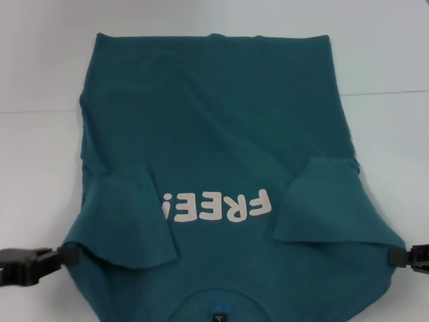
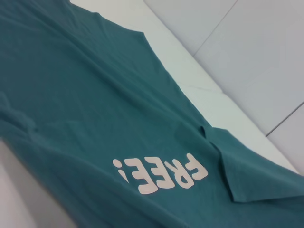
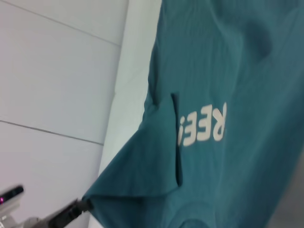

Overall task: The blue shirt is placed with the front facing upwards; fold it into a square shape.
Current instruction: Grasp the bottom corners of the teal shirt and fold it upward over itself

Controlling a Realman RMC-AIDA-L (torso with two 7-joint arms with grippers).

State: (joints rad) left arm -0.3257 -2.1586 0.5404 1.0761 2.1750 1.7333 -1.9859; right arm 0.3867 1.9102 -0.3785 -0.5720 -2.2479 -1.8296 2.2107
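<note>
Shirt (image 1: 221, 121) face-up, sleeves folded in, claws at shoulders

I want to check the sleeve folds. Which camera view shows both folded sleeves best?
The head view: both sleeves of the blue shirt lie folded inward beside the print. The left wrist view shows only one sleeve, and the right wrist view only the other.

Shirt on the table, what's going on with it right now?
The shirt is lifted at the shoulders, print up, collar nearest the robot, both sleeves folded in over the chest. The left gripper pinches its left shoulder corner and the right gripper the right one, up above the table.
</note>
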